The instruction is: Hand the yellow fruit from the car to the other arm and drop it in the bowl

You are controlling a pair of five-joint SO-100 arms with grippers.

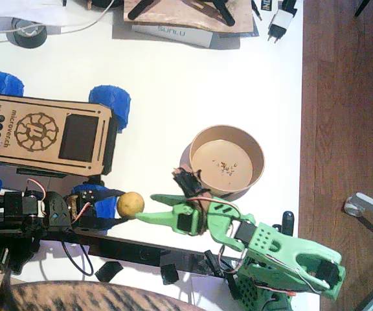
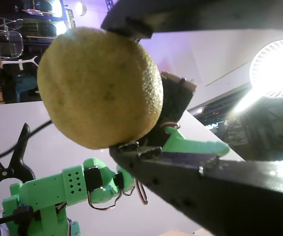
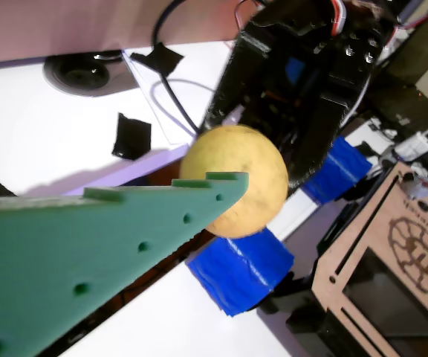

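In the fixed view the yellow fruit (image 1: 130, 205) is off the car (image 1: 44, 135), mid-handover just near of it; the bowl (image 1: 227, 159), far right, holds only crumbs. In a wrist view the left pincer (image 2: 131, 88) pinches the fruit. In another, the right pincer (image 3: 221, 201) touches it; grip uncertain.

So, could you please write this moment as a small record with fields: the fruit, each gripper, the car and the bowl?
yellow fruit: held off the table between the two arms, beside a blue wheel of the car
left gripper: black, shut on the yellow fruit
right gripper: green, its tip at the fruit; grip cannot be told
car: on the table, left of the bowl, top bare
bowl: holds only dark crumbs
handover: under way, fruit not yet in the bowl
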